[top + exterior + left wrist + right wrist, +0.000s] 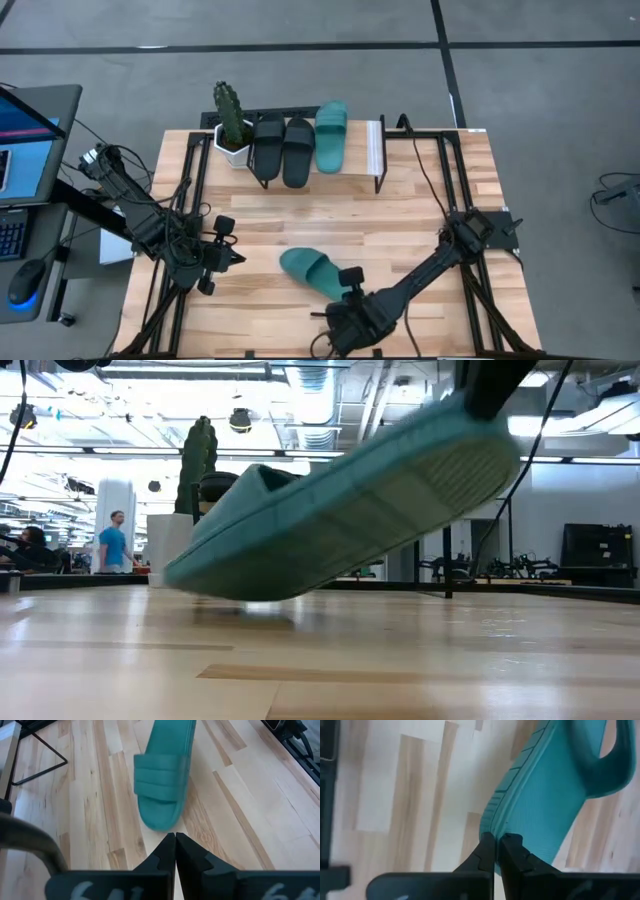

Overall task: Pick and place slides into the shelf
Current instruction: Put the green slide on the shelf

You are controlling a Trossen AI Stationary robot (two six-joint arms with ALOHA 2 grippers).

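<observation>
My right gripper [350, 285], jaws clamped on the last teal slide's [308, 266] heel, must carry it onto the shelf [375, 150] beside its mate; left jaws closed.

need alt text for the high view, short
Overhead view of a wooden table: the right end effector is shut on the heel edge of a teal slide near the front. Two black slides and another teal one sit on the shelf beside a potted cactus; the left end effector waits shut.
</observation>
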